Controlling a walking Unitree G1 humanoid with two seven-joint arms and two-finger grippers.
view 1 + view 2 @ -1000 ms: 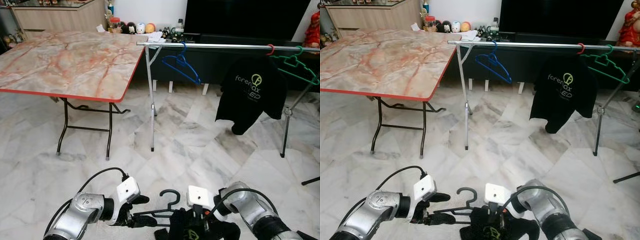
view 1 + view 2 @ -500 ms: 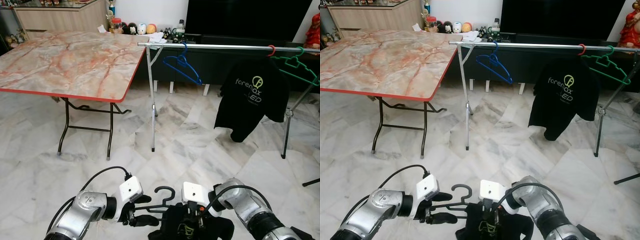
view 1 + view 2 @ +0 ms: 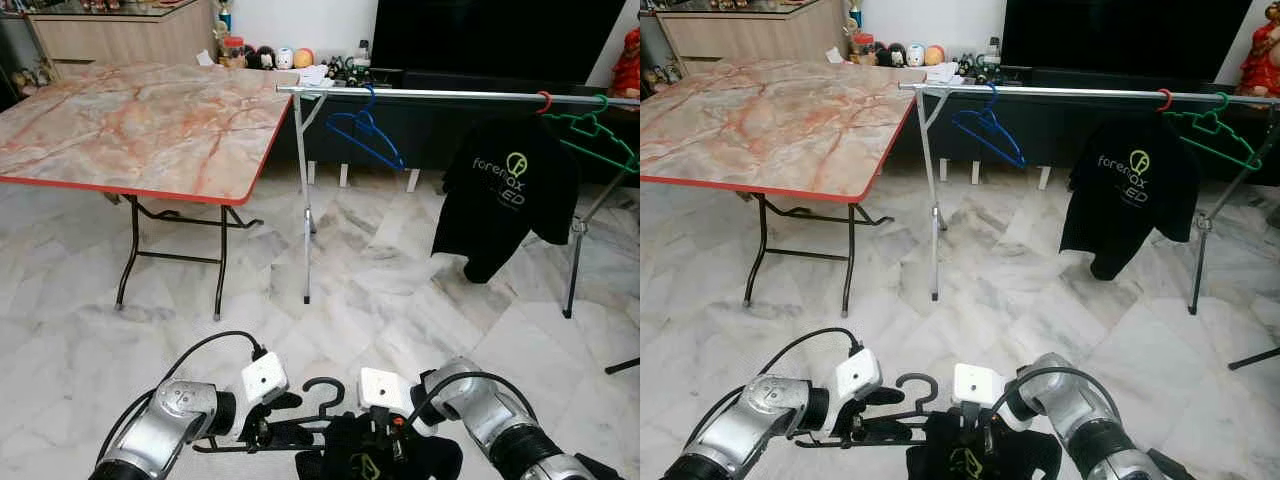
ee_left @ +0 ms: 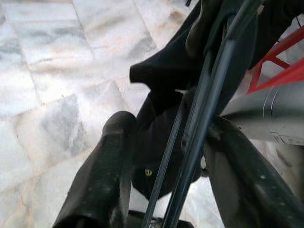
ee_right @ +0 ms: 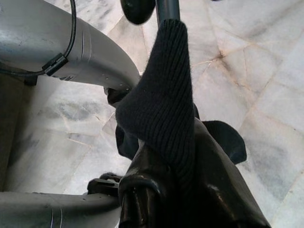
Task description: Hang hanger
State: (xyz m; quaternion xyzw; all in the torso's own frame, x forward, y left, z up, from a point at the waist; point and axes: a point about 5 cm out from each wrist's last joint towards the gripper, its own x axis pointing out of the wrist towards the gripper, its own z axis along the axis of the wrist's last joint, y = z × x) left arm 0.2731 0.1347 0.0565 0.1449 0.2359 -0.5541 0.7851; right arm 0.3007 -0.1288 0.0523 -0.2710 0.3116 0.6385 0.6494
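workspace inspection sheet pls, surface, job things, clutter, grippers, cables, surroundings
surface: white marble floor; folding table on the left.
job's things: black hanger with a black garment held low between both arms; clothes rail ahead carrying a blue hanger, a black t-shirt and a green hanger.
clutter: small toys and bottles on the cabinet behind.
grippers: left gripper open around the hanger's bars; right gripper shut on the garment.
cables: black cable looping over the left arm.
surroundings: dark TV behind the rail.
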